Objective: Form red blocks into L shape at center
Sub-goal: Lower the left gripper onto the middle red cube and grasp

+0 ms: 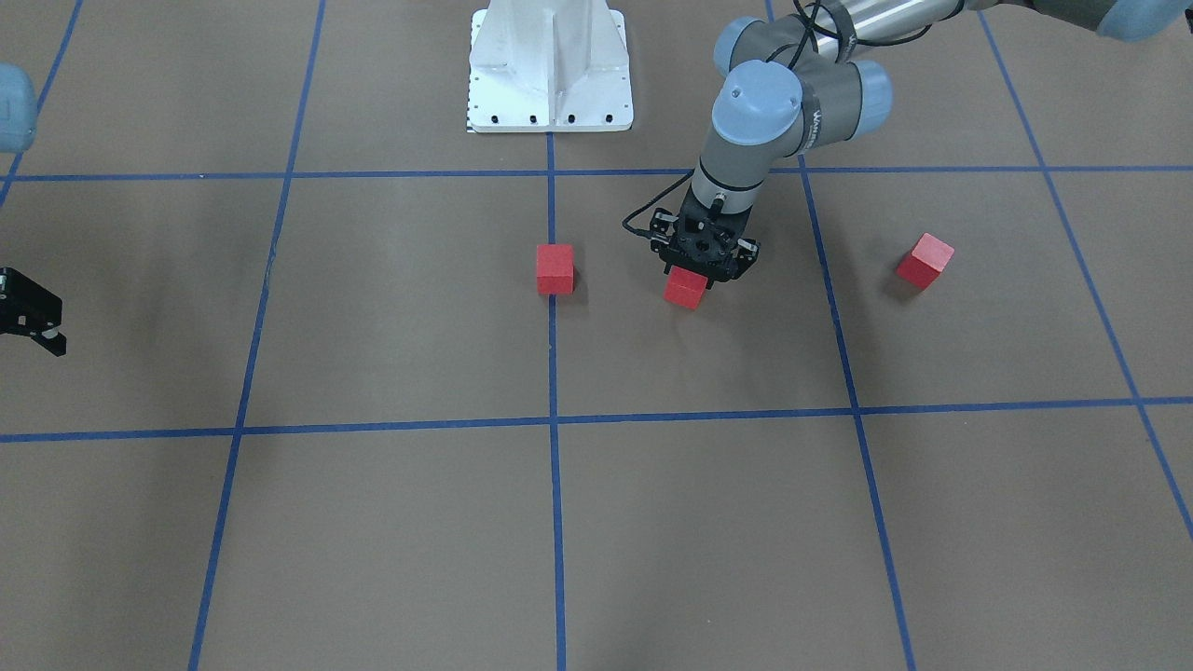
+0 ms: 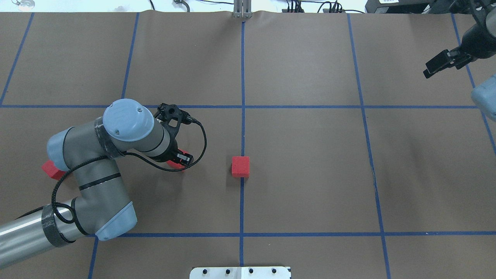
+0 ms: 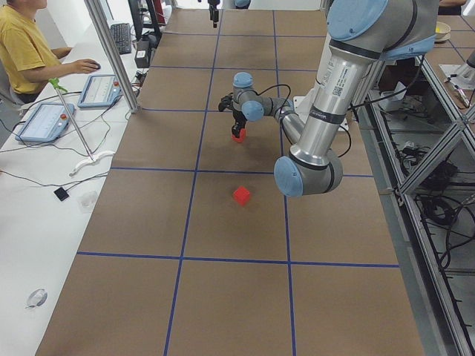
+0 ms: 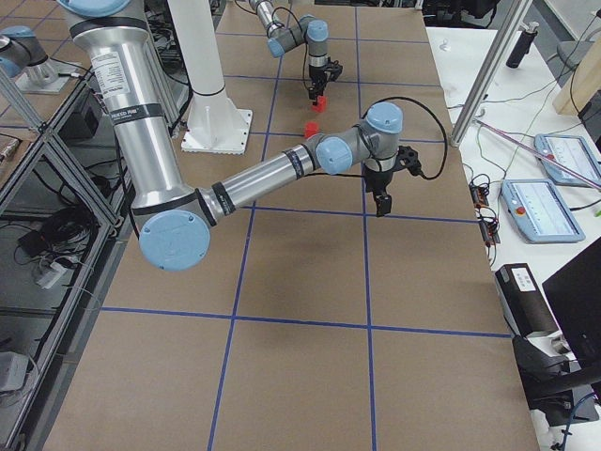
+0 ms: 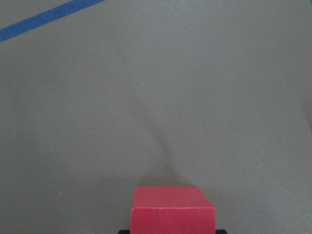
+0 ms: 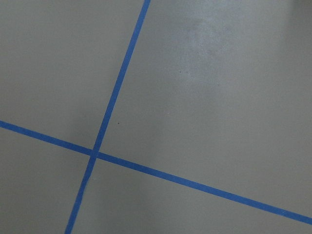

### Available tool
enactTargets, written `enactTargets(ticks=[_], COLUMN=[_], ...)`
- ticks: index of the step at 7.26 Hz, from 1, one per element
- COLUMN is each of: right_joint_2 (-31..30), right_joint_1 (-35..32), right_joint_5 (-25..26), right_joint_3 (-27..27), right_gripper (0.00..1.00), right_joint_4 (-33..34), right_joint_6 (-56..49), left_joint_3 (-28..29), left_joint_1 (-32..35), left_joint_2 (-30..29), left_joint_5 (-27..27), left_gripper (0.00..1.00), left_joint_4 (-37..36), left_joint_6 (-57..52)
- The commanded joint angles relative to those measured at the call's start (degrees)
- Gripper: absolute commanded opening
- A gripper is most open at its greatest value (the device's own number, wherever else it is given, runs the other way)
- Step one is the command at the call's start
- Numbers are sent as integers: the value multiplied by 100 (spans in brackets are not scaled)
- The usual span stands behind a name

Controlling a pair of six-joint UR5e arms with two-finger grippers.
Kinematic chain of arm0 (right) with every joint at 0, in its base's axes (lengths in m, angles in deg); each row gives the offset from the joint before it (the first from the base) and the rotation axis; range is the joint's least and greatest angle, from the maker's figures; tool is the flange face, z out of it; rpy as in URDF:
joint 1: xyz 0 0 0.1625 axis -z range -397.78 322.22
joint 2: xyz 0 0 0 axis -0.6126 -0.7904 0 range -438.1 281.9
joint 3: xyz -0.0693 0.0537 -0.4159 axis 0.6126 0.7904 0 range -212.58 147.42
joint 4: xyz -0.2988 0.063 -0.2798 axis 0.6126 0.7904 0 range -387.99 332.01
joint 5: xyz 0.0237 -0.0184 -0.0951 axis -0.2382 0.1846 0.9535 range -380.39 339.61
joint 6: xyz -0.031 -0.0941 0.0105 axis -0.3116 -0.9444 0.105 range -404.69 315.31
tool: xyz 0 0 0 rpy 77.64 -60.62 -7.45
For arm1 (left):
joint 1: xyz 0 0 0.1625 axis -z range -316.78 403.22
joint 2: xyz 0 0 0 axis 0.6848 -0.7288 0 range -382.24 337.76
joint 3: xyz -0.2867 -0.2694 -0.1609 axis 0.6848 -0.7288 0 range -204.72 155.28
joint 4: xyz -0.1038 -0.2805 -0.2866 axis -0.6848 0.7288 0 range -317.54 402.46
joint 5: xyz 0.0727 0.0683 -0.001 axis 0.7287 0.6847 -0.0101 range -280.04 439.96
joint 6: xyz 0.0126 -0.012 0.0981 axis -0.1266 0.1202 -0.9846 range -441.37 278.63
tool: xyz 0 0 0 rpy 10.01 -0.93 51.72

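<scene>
Since the brown table [image 2: 310, 174] is squared off in blue tape, the center [image 2: 242, 135] reads as the stretch of middle line just ahead of the white base [image 2: 240, 272]. Over its own half bends the left arm [image 2: 97, 170], wrist turned straight down, a top-down grasping posture by my judgement. Lettering on the arm's wrist joint and sleeve is too small to read. Far off near the table's corner hangs the right hand [image 2: 431, 71], well apart from every block; cannot tell whether its fingers are apart or together. Nearer in, the left hand [image 1: 701, 270] is closing on a block [image 1: 685, 290], low over the table between the other two; lifted or touching, cannot tell. On the tape line sits the center block [image 1: 555, 268], square to it, likely the anchor for the L. Well apart lies the outer block [image 1: 925, 260], skewed. Blocks plain-faced, no markings. L not yet formed: one placed, one being grasped, one waiting
</scene>
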Motion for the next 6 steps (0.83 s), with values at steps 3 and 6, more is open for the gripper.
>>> enactTargets(ticks=[3, 6], right_joint_2=[0, 0], right_joint_1=[0, 0], right_joint_5=[9, 9], right_joint_3=[-4, 5], right_gripper=[99, 99], right_joint_4=[0, 0], right_joint_6=[0, 0], left_joint_3=[-47, -144], left_joint_1=[16, 244], left_joint_2=[0, -471], left_joint_5=[2, -51], left_gripper=[22, 18], left_joint_4=[-4, -578], left_joint_6=[208, 253])
